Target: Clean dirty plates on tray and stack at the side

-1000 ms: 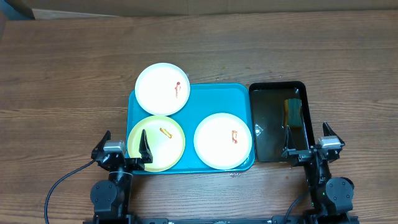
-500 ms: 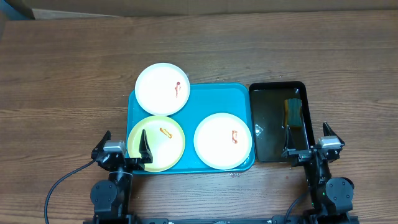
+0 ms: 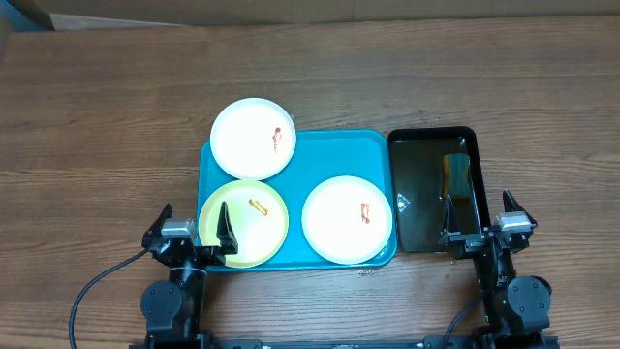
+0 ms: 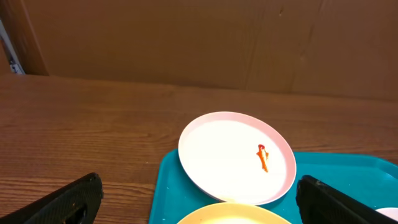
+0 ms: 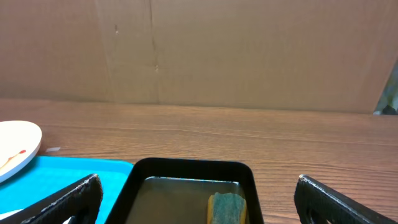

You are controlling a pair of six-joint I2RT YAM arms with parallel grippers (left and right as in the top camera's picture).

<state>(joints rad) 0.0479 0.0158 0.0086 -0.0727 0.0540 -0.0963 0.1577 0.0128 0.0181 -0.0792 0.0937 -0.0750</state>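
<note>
Two white plates (image 3: pixel 252 139) (image 3: pixel 348 220), one yellow plate (image 3: pixel 243 223), one tray (image 3: pixel 320 155), one basin (image 3: pixel 417 179), one sponge (image 3: pixel 455 174).

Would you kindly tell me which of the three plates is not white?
The pale yellow plate in the tray's near left corner; the other two are white.

Turquoise tray (image 3: pixel 320 155) carries a yellow plate (image 3: pixel 262 231) and white plate (image 3: pixel 347 219); second white plate (image 3: pixel 252 138) overhangs its far-left corner

We sit folded at the bottom edge of the overhead frame, our left gripper (image 3: pixel 192 231) at lower left and our right gripper (image 3: pixel 479 221) at lower right, both pointing toward the top. Each has its jaws spread wide, with dark fingers (image 4: pixel 65 199) in the wrist views' lower corners.
</note>
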